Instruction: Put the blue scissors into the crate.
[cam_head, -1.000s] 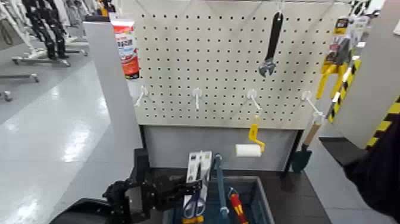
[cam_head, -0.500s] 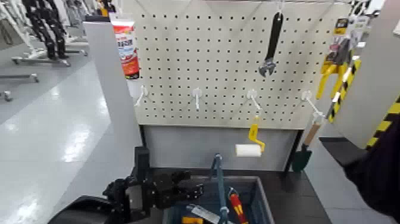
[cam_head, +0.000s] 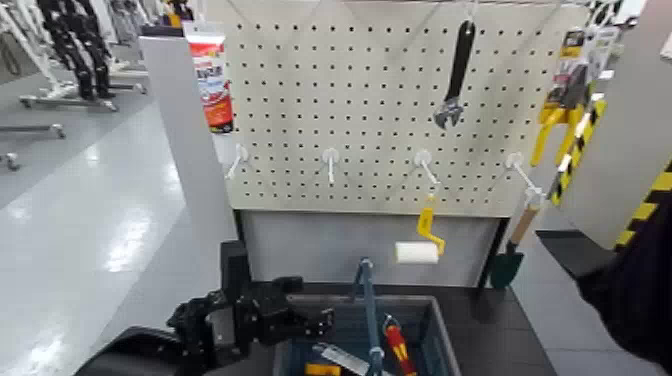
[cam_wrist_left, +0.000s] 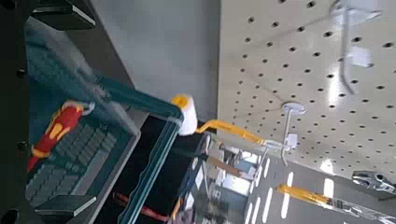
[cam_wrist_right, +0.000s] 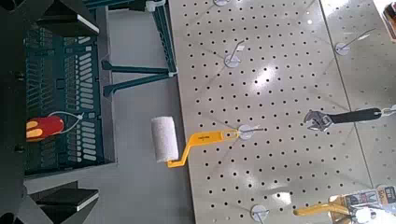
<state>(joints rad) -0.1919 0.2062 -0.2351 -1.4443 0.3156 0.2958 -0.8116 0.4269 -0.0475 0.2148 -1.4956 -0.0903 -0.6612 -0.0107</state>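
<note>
left gripper, fingers spread, by crate; scissors card inside; right gripper spread.

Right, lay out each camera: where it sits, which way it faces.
Head: on the head, facing forward and down at the pegboard and crate; left gripper shows over it.
Left wrist: looks across the crate to the pegboard; its own open jaws show.
Right wrist: same, its own open jaws showing.
Both wrist views share the roller.
</note>
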